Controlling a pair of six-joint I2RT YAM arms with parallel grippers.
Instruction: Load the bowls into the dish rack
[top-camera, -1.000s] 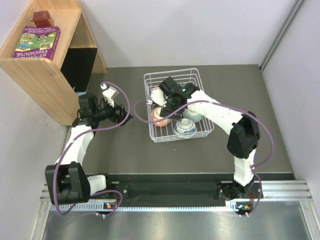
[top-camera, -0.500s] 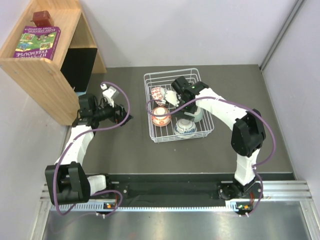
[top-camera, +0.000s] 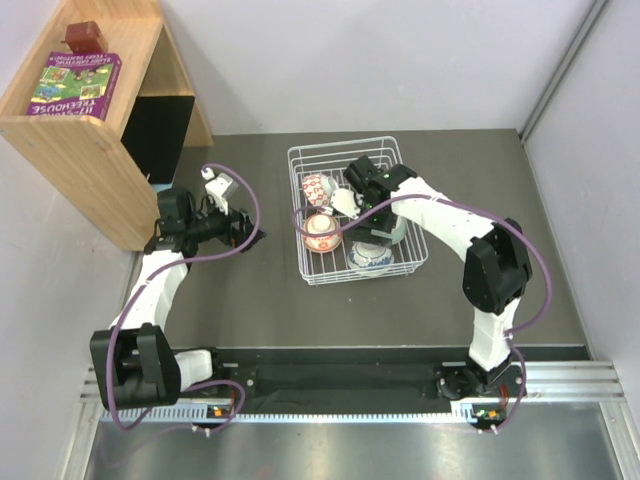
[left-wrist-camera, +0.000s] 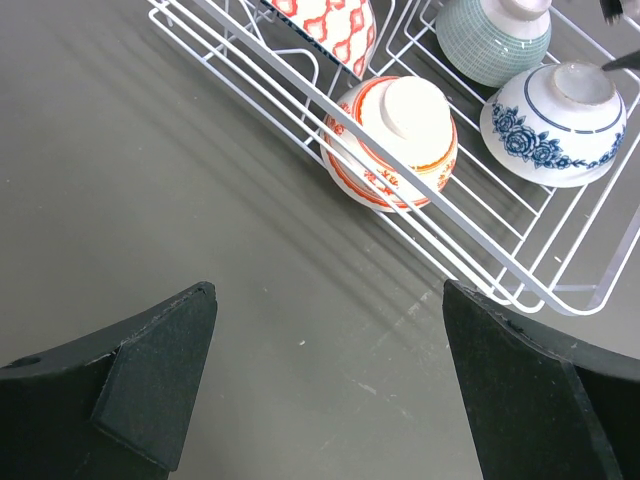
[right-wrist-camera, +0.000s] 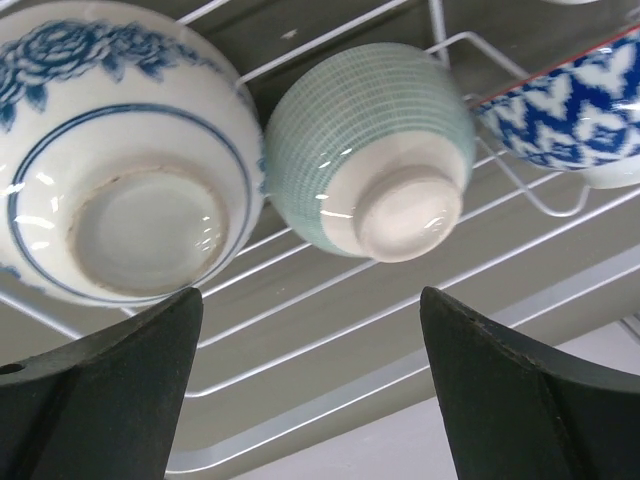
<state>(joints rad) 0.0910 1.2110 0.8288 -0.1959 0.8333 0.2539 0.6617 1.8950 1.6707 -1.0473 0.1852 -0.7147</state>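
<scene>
The dish rack (left-wrist-camera: 440, 207) is white, with pale green bowl (right-wrist-camera: 350, 140), blue-rose bowl (right-wrist-camera: 120, 120), blue-zigzag bowl (right-wrist-camera: 570, 110), orange-banded bowl (left-wrist-camera: 392, 140) and red-lattice bowl (left-wrist-camera: 325, 20).

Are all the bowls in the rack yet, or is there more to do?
Nearly done, it seems. All five sit inside the dish rack: red-and-white bowl, orange-red bowl, pale green bowl, blue flowered bowl, blue zigzag bowl. Nothing is in hand: left gripper and right gripper are open and empty. Left to do, probably: lift the right gripper away.

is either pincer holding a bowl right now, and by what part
Nothing is held. The left pincer is open over the table beside the rack; the right pincer is open above the green bowl, nothing between its fingers.
</scene>
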